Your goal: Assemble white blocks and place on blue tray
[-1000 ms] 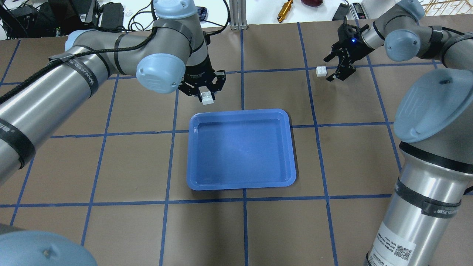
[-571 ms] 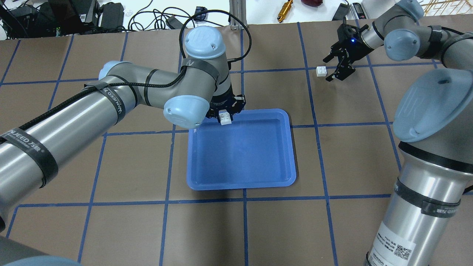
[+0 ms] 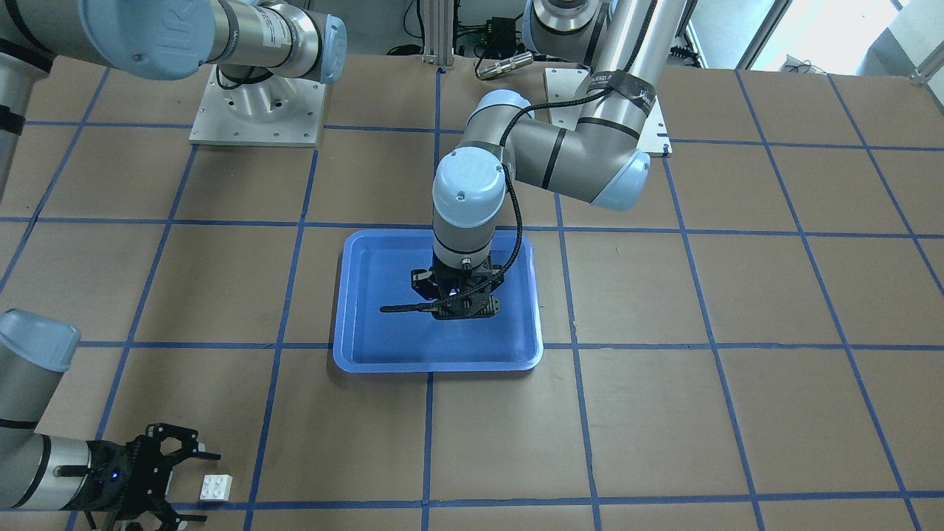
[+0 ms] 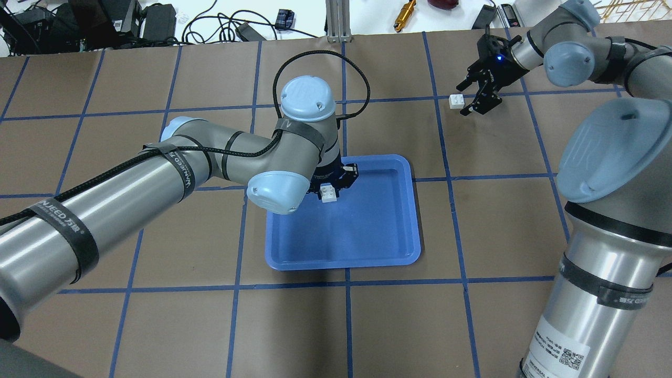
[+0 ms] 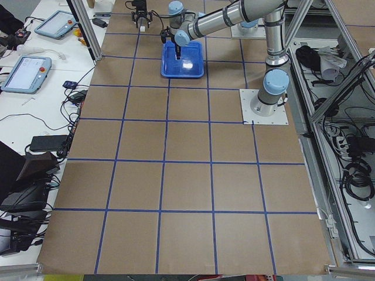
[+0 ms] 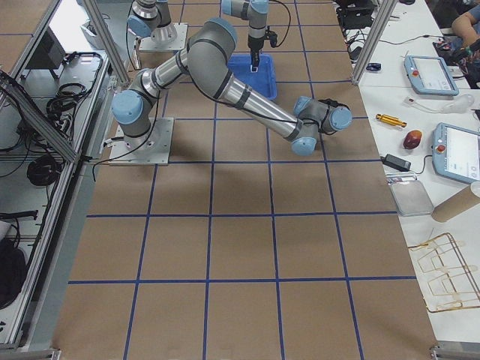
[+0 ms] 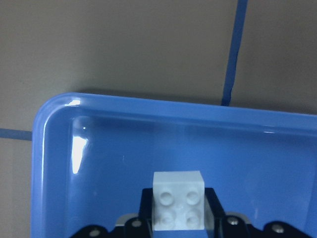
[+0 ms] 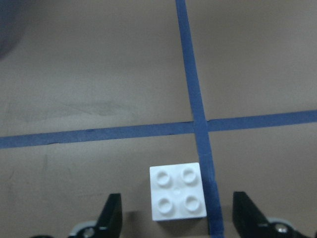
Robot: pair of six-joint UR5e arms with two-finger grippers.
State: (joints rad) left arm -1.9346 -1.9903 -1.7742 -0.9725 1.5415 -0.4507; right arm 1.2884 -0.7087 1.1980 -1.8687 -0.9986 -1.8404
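My left gripper [image 4: 331, 190] is shut on a white block [image 4: 329, 193], studs up, and holds it over the far left part of the blue tray [image 4: 367, 231]. In the left wrist view the block [image 7: 178, 201] sits between the jaws above the tray floor [image 7: 124, 148]. From the front the gripper [image 3: 459, 306] hides the block. The second white block [image 4: 457, 101] lies on the table at the far right. My right gripper [image 4: 466, 98] is open and level with it. In the right wrist view the block [image 8: 178, 198] lies between the fingers [image 8: 111, 218], apart from both.
My left arm's elbow [image 4: 275, 191] overhangs the tray's far left corner. Cables and devices [image 4: 157, 21], a metal post [image 4: 336, 21] and a brass part [image 4: 405, 14] line the far edge. Blue tape lines [image 4: 346, 294] grid the brown table.
My left arm has carried its white block from beyond the tray's far left corner to above the tray's far part. The right gripper has barely shifted and stays open by its block.
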